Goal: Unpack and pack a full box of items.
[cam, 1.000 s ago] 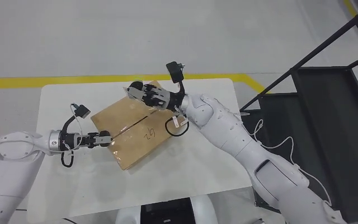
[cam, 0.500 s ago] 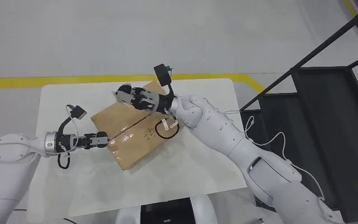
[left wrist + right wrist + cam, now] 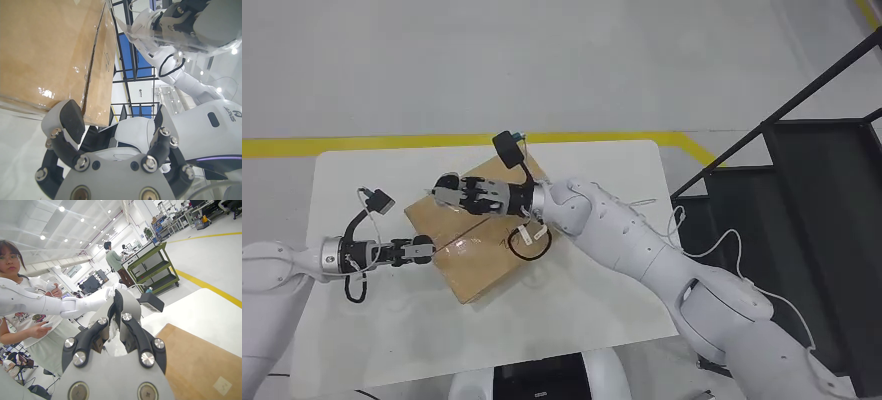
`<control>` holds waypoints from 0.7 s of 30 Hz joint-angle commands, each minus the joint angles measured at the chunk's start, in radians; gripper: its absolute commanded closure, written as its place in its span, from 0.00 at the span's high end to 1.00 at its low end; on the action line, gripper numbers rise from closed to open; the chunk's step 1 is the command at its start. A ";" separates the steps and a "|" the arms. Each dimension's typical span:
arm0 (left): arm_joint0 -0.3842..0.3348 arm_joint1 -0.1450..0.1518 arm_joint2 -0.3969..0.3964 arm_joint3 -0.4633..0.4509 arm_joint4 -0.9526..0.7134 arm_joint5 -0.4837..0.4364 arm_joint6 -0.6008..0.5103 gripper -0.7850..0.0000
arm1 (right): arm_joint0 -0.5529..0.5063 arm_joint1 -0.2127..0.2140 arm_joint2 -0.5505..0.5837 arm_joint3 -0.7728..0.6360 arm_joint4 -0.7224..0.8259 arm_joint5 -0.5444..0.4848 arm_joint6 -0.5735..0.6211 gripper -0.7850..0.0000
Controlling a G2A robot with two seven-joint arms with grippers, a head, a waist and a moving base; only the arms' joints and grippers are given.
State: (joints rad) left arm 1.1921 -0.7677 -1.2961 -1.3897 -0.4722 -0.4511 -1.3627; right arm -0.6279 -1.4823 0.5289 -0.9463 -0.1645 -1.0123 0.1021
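**A:** ok, where's everything sitting? Start closest in.

**B:** Closest is the left gripper (image 3: 428,248), down low at the box's near-left end. Its fingers are spread wide with nothing between them. One ribbed black pad (image 3: 71,121) is right at the box's bottom edge, by the end of the flap seam. Can't tell if it's actually touching the cardboard.

**A:** and the box itself?

**B:** Brown cardboard box (image 3: 482,240), lying flat on the white table (image 3: 592,300) and turned at an angle to the table's edges. The flaps are down, and the seam (image 3: 92,56) runs lengthwise along the top.

**A:** any writing on it?

**B:** Yep, there's a handwritten mark (image 3: 510,238) in dark marker on top, just beside the seam. It's two characters and they look like digits. There's also a little pale square sticker (image 3: 221,384) on the cardboard, way too small to make anything out on it.

**A:** right arm?

**B:** The right gripper (image 3: 445,189) is over the box's far-left edge, with its fingers pressed together on a strip of clear tape (image 3: 113,325). On the left wrist cam the tape stretches from the box's far end up to that gripper.

**A:** anything past the box?

**B:** There's a yellow line (image 3: 392,145) on the grey floor beyond the table's far edge. A black metal frame (image 3: 812,200) stands off to the box's right, well apart from it.
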 commanded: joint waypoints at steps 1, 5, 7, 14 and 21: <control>0.005 0.001 -0.005 -0.002 -0.001 -0.001 0.000 1.00 | 0.003 -0.005 -0.011 0.018 0.015 0.000 0.026 0.00; 0.017 0.004 -0.021 -0.007 -0.003 -0.002 0.000 1.00 | 0.015 -0.015 -0.031 0.075 0.037 0.000 0.090 0.00; 0.024 0.006 -0.031 -0.014 -0.003 -0.002 0.002 1.00 | 0.020 -0.021 -0.033 0.085 0.048 0.000 0.100 0.00; 0.051 0.011 -0.059 -0.034 -0.004 0.000 0.006 1.00 | 0.043 -0.038 -0.040 0.098 0.019 0.000 0.125 0.00; 0.069 0.013 -0.076 -0.044 -0.004 0.001 0.008 1.00 | 0.063 -0.056 -0.036 0.037 -0.052 0.000 0.026 0.00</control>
State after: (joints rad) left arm 1.2587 -0.7548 -1.3702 -1.4332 -0.4761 -0.4499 -1.3545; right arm -0.5670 -1.5375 0.4920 -0.9009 -0.2018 -1.0123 0.1453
